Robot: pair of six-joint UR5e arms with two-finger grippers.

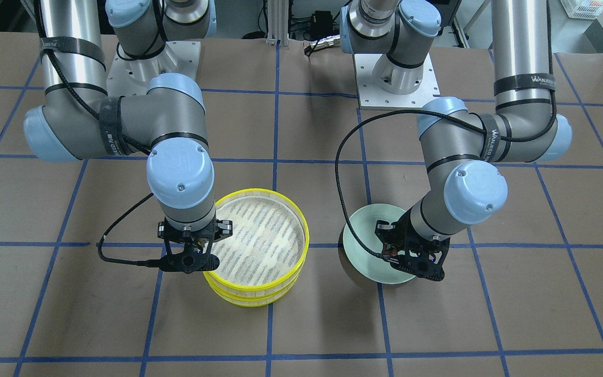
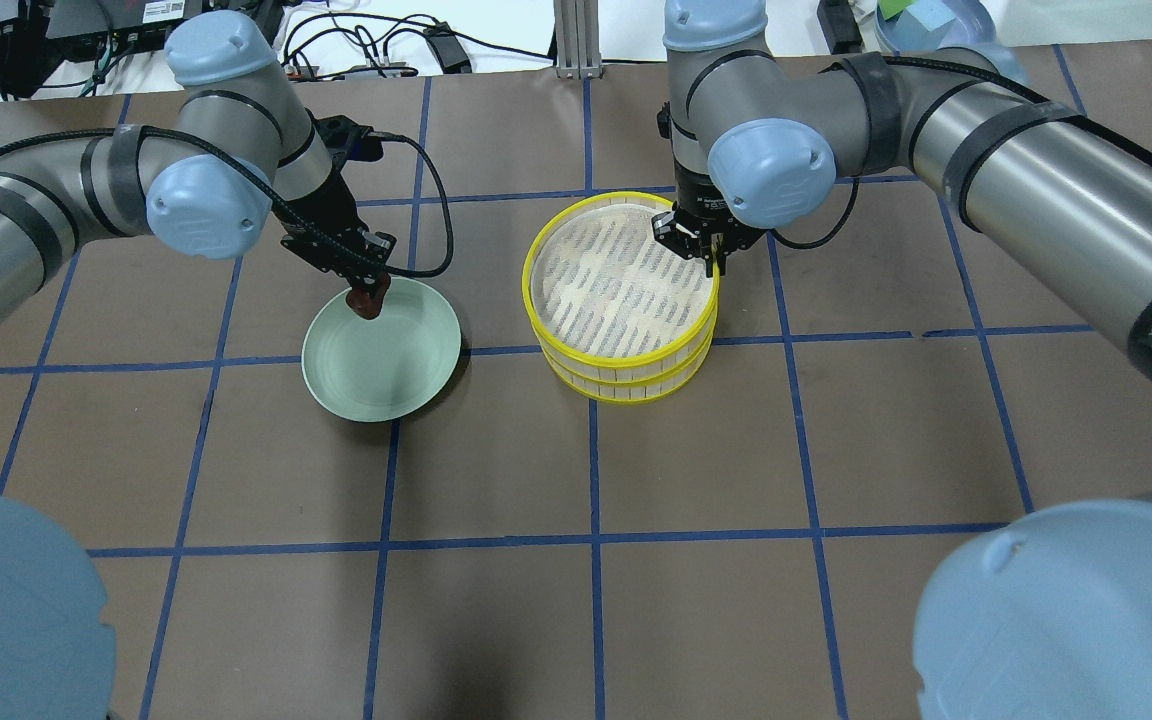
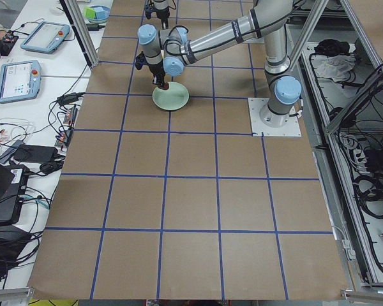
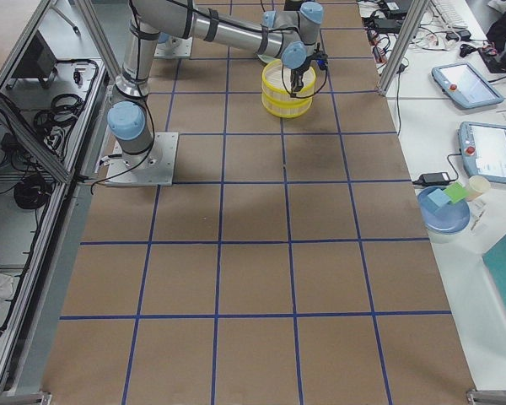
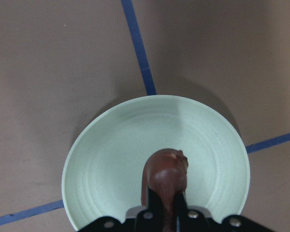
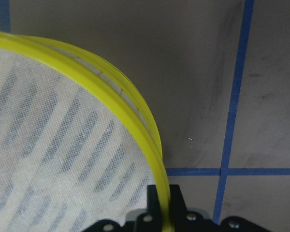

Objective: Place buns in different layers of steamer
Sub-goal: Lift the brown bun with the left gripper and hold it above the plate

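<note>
Nearest your left wrist camera, the dark bun (image 5: 166, 176) sat pinched in the left gripper (image 2: 369, 298) above the green plate (image 5: 111, 159). Your right gripper (image 2: 709, 258) clamped the top tray (image 6: 152, 142) by its rim. Lifting might have dragged the lower tray (image 2: 636, 392) along.

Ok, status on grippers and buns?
Left gripper shut on reddish-brown bun over green plate. Right gripper shut on rim of top steamer tray. Cream-white bun not in view. Nothing seen in the way.
</note>
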